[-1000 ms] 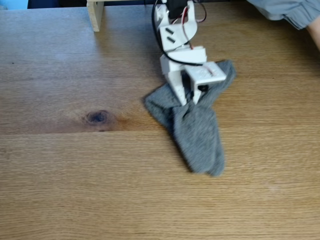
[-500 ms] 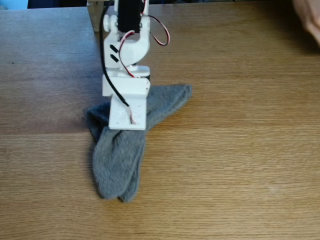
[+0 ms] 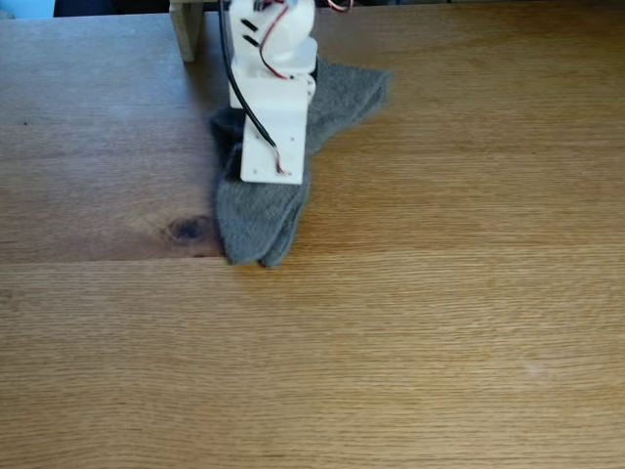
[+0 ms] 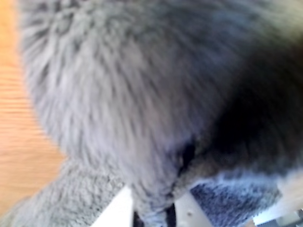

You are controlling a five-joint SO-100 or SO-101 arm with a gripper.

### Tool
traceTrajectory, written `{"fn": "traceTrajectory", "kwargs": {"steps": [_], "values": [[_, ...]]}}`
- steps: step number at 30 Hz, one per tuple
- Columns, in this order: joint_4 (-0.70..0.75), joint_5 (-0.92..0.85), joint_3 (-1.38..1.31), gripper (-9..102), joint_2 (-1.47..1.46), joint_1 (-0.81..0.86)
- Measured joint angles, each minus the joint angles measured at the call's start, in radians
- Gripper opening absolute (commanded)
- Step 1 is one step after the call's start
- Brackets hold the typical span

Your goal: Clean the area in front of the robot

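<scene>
Fingers [image 4: 152, 208] clenched on the cloth [image 3: 256, 210], upper middle of frame. My worry: cloth bunches, snags the post [image 3: 186, 29], slips free.

Fixed view: arm [image 3: 271, 93] stands over cloth [image 3: 256, 210] at far middle of table [image 3: 439, 322]. Cloth spreads beneath arm, one end trailing toward camera, another reaching right behind arm. Knot [image 3: 188, 229] lies just left of cloth's near end. Post [image 3: 186, 27] stands at far edge, left of arm. Wrist view: cloth [image 4: 142, 94] bunched between fingers [image 4: 118, 213], table [image 4: 19, 156] at left.
</scene>
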Motion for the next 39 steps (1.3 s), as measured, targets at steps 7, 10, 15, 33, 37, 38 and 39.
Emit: {"fn": "traceTrajectory", "kwargs": {"steps": [7,10,15,33,37,38,39], "values": [[-0.005,-0.158,0.012,0,0.196,0.299],[-0.009,-0.256,0.017,0,0.196,0.462],[-0.057,-0.388,0.02,0,0.152,0.673],[-0.144,-0.414,0.02,33,0.078,0.736],[-0.064,-0.342,0.02,20,0.152,0.627],[-0.035,-0.318,0.02,17,0.176,0.583],[0.0,-0.287,0.02,14,0.204,0.531]]}}
